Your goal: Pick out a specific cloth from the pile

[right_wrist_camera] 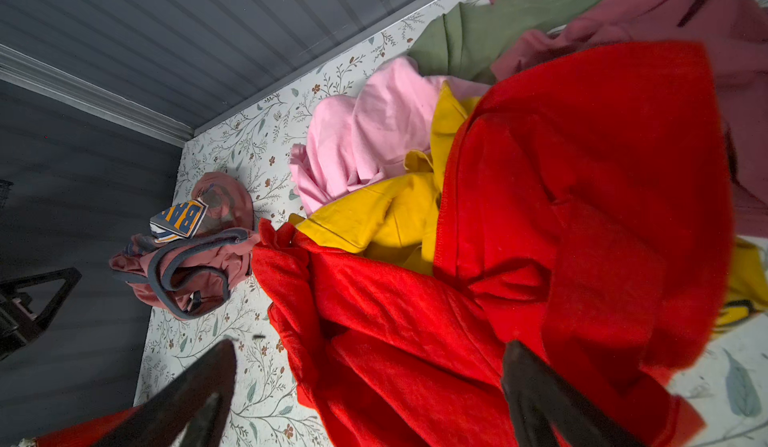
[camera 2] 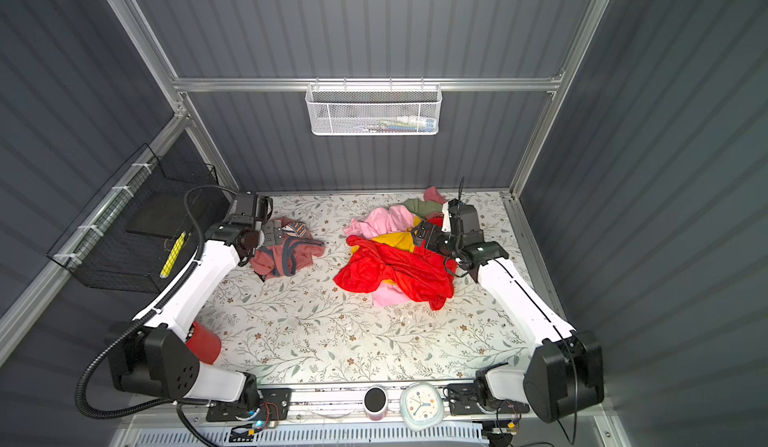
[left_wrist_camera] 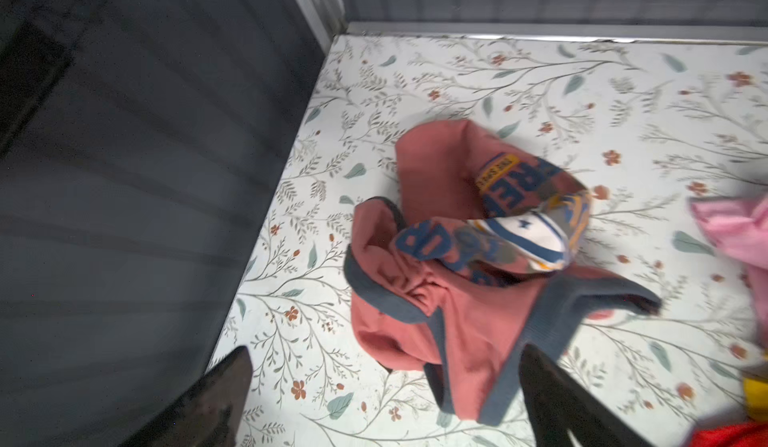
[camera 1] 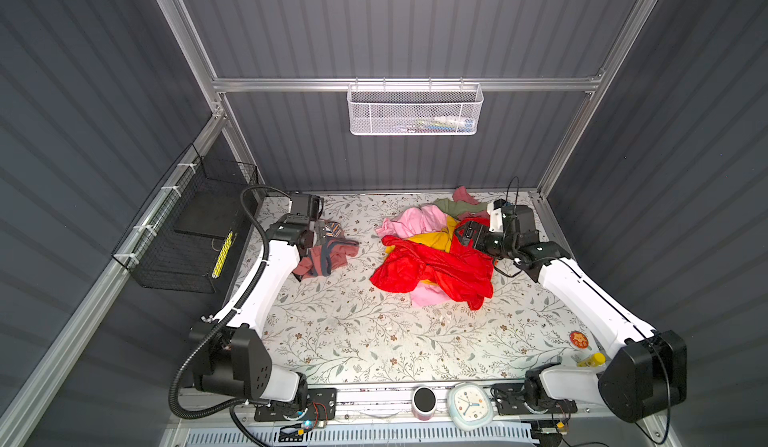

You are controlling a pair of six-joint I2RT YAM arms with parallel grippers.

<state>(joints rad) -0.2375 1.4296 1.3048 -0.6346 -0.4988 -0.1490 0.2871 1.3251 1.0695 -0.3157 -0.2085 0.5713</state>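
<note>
so the big white tabletop with the leafy floral print (camera 1: 353, 332) is mostly bare, and the clothes sit toward the far end. the biggest lump is the pile (camera 1: 428, 245), a mound of crumpled clothes on the far right. it has a shiny bright red garment (camera 1: 436, 270) draped over the near side, then light pink, mustard yellow, olive green and a plain dusty pink bit at the very back.

well apart from it, on the far left, lies the cloth (camera 1: 328, 254). that's the dusty salmon-pink t-shirt with grey-blue trim and blue-and-yellow lettering, bunched up on its own with bare table between it and the pile. i'd say that gap is the whole point, so the pick looks basically done.

the left gripper (left_wrist_camera: 386, 349) hangs just over the shirt's left edge, black jaws spread wide, nothing pinched between them. the right gripper (right_wrist_camera: 370, 343) sits over the red garment, jaws also wide apart and gripping nothing as far as i can see. my guess is it's there to hold the pile down.
</note>
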